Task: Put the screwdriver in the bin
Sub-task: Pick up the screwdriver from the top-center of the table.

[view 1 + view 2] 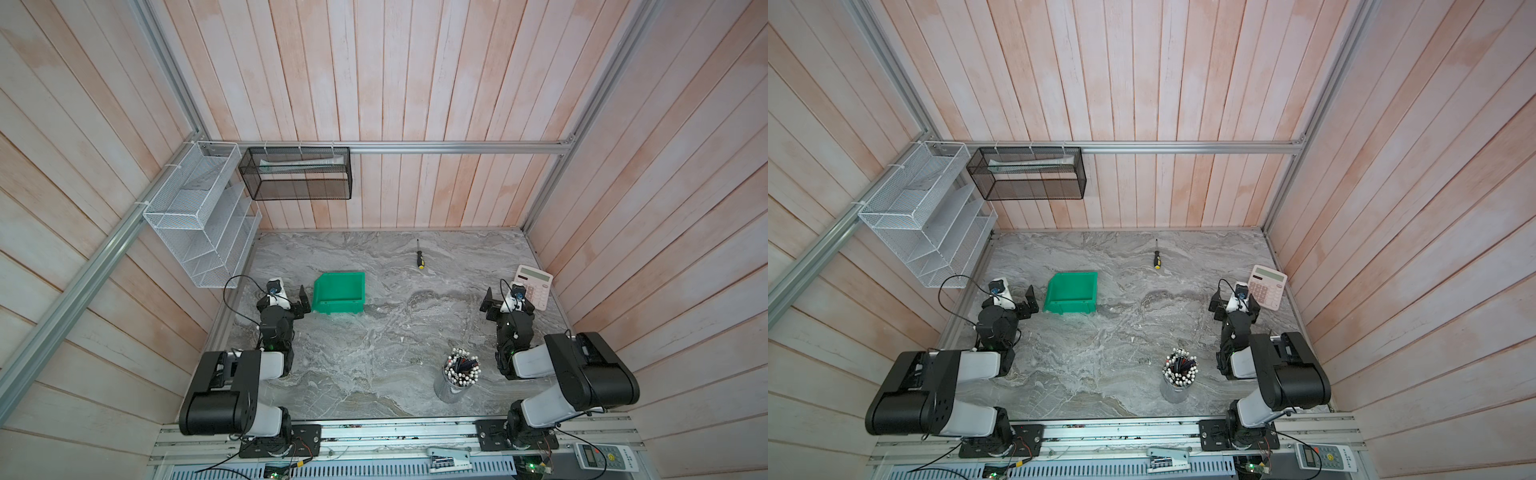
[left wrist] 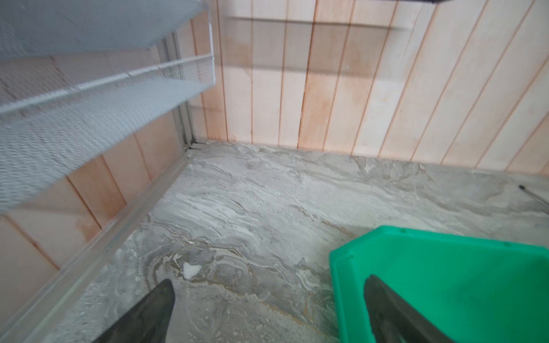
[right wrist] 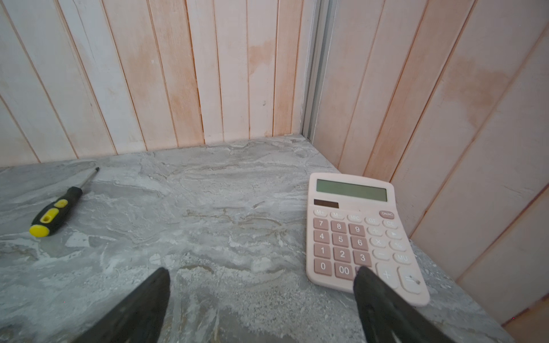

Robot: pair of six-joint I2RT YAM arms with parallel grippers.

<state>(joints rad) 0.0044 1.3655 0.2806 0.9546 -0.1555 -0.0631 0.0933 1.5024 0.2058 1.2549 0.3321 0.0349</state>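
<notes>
My grey marbled bench point(image 1: 374, 353) carries four things: the screwdriver point(image 1: 419, 257) lying flat near the back wall, the green bin point(image 1: 338, 293) toward the left, a pink calculator point(image 1: 536, 286) at the right edge. A cup of white-capped pens point(image 1: 457, 376) stands nearer the front.

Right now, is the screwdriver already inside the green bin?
No, the screwdriver lies on the marble tabletop, apart from the bin, which holds nothing.

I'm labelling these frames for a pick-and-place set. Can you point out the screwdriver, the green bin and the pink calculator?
screwdriver point(image 3: 58, 210): right wrist view, on the black-and-yellow handle.
green bin point(image 1: 338, 277): a top view, on the far inner wall.
pink calculator point(image 3: 352, 190): right wrist view, on the display.
</notes>
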